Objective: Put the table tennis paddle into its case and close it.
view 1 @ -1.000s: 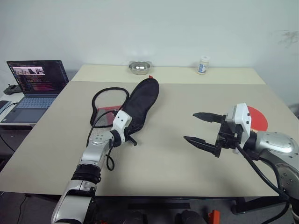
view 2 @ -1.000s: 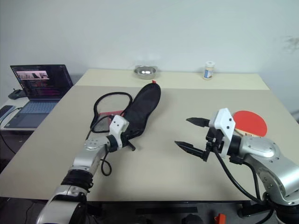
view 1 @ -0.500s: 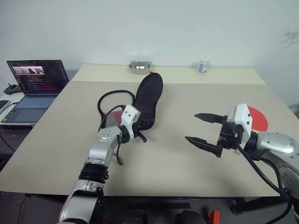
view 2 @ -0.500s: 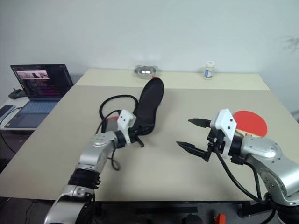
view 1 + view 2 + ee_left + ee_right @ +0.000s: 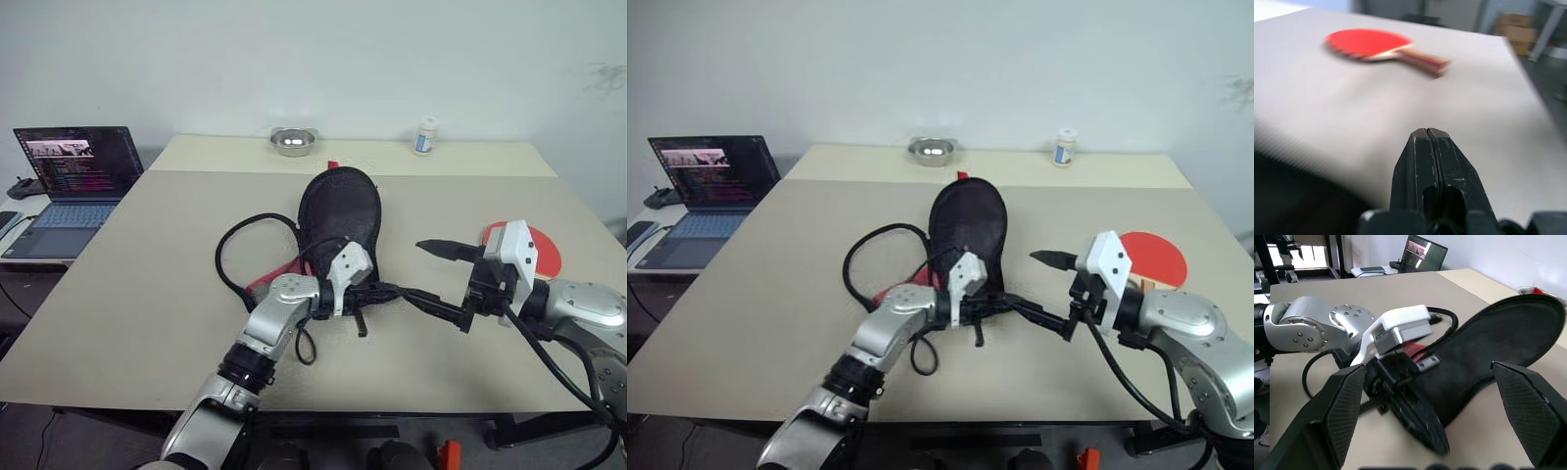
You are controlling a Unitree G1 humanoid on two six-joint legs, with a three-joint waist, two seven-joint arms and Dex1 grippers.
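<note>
The case (image 5: 338, 211), a black mesh pouch, stands tilted up off the table at the centre, its looped black zipper edge (image 5: 235, 259) trailing to the left. My left gripper (image 5: 377, 292) is shut beside the case's near edge and points right. My right gripper (image 5: 419, 269) is open just to the right, its lower fingertip almost meeting the left one, and the case (image 5: 1498, 342) lies ahead between its fingers. The table tennis paddle (image 5: 1365, 43) lies flat, red face up. It sits at the table's right (image 5: 547, 253), behind my right wrist.
An open laptop (image 5: 73, 166) stands on a side table at the left. A metal bowl (image 5: 293, 142) and a small white bottle (image 5: 424, 137) sit at the table's far edge. Bare tabletop (image 5: 147, 294) stretches along the front left.
My left gripper swept right across the table, moving the case from the left-centre to just beside the right gripper. The case swung upright with it. The right arm held still.
</note>
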